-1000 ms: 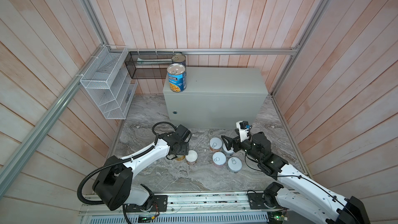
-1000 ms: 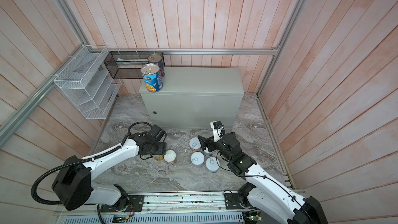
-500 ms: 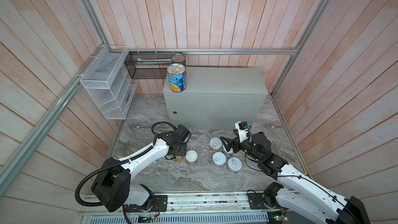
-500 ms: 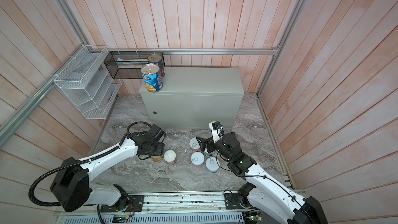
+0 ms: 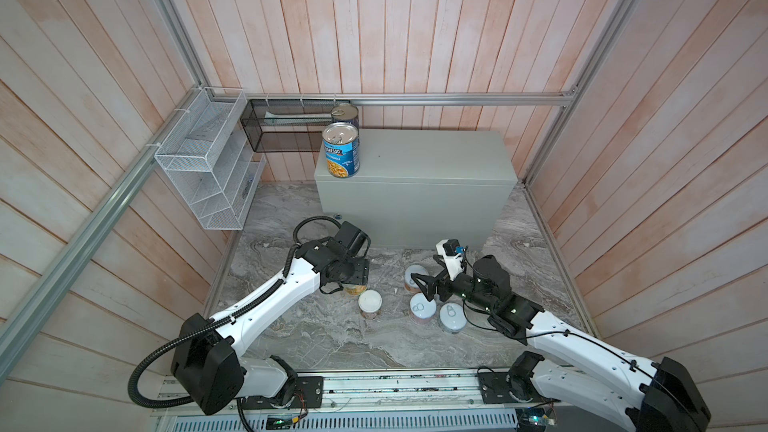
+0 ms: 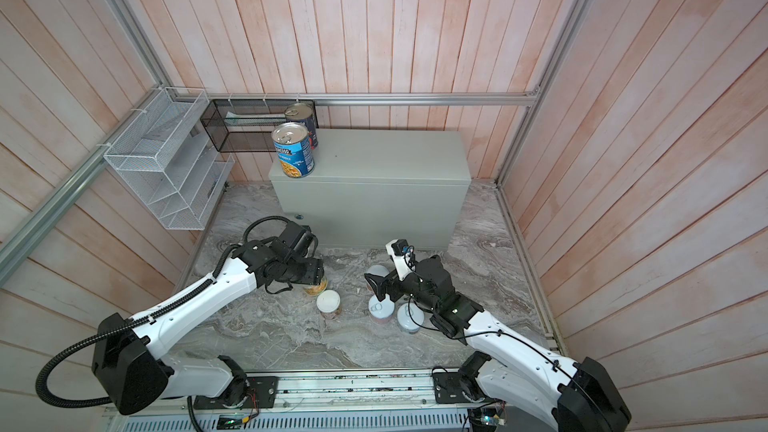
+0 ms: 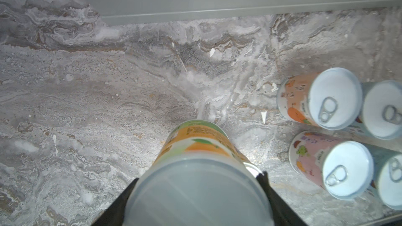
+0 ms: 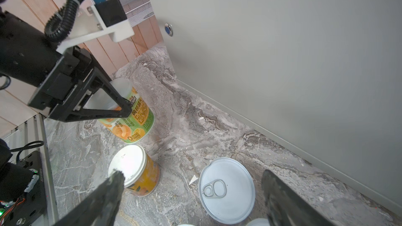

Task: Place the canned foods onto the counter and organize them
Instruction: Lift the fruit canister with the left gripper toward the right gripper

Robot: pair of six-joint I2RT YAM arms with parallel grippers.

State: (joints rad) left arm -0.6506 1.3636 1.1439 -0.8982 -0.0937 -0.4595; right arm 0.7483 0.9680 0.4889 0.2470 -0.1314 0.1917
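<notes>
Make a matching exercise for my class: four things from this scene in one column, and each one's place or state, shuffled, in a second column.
Column one
1 Progresso can
2 green-orange can
3 white-lidded orange can
4 right gripper

Column two
A open, near a pull-tab can
B standing free on the marble floor
C on the counter
D clamped in the left gripper

Pairs: 1-C, 2-D, 3-B, 4-A

Blue can (image 5: 341,155) reads "GRESSO"; green can (image 8: 136,123) "黄桃罐头"
</notes>
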